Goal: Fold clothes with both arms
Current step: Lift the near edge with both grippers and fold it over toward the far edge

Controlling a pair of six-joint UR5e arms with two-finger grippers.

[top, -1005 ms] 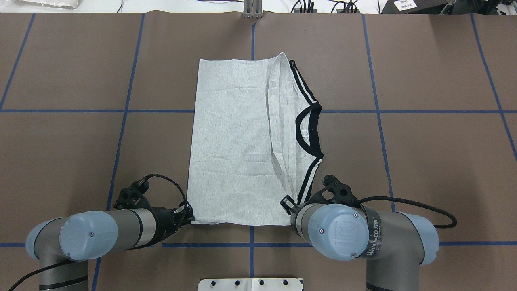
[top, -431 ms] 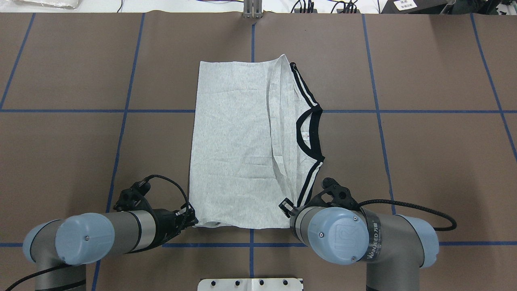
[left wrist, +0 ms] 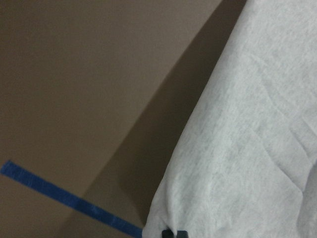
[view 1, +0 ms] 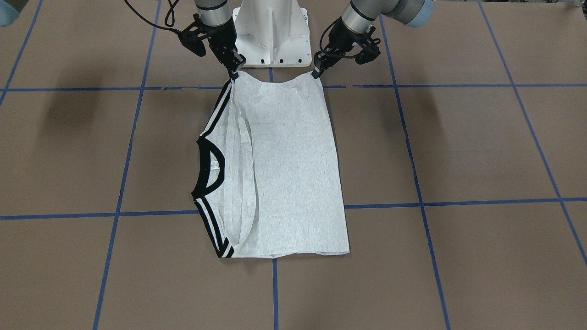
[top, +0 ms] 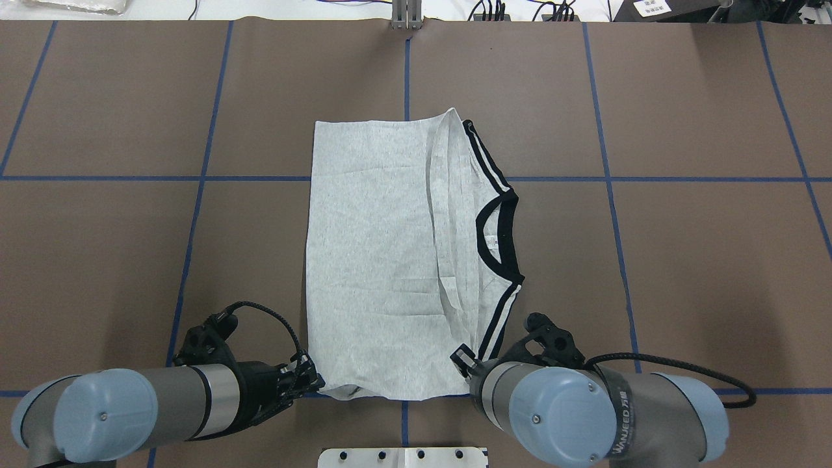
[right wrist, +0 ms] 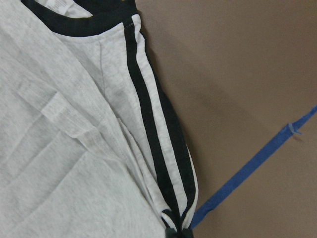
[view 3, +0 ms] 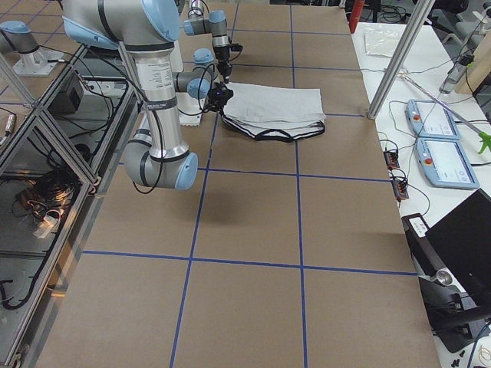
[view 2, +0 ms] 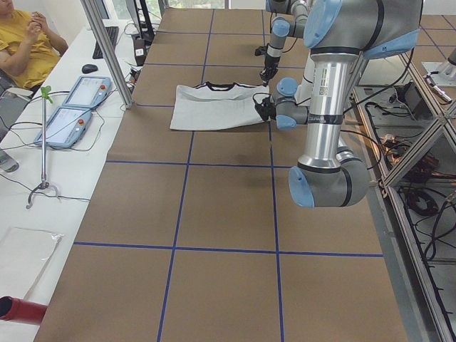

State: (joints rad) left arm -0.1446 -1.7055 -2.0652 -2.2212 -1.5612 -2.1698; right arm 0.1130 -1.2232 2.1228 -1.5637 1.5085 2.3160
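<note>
Now we are pinching the shirt by its two near corners. The left jaws, on our left arm, are clamped on the plain hem corner. The right jaws, on our right arm, are clamped on the striped shoulder corner. The rest is lying flat on the counter, with the collar pointing to our right. The edge between the corners is sagging, so if we are raising one side faster, the cloth could be skewing and the fold landing crooked. Both pinches are looking thin, so a corner could be slipping free partway over. The tucked-in layers beside the collar are lying loose and could be spilling open.
</note>
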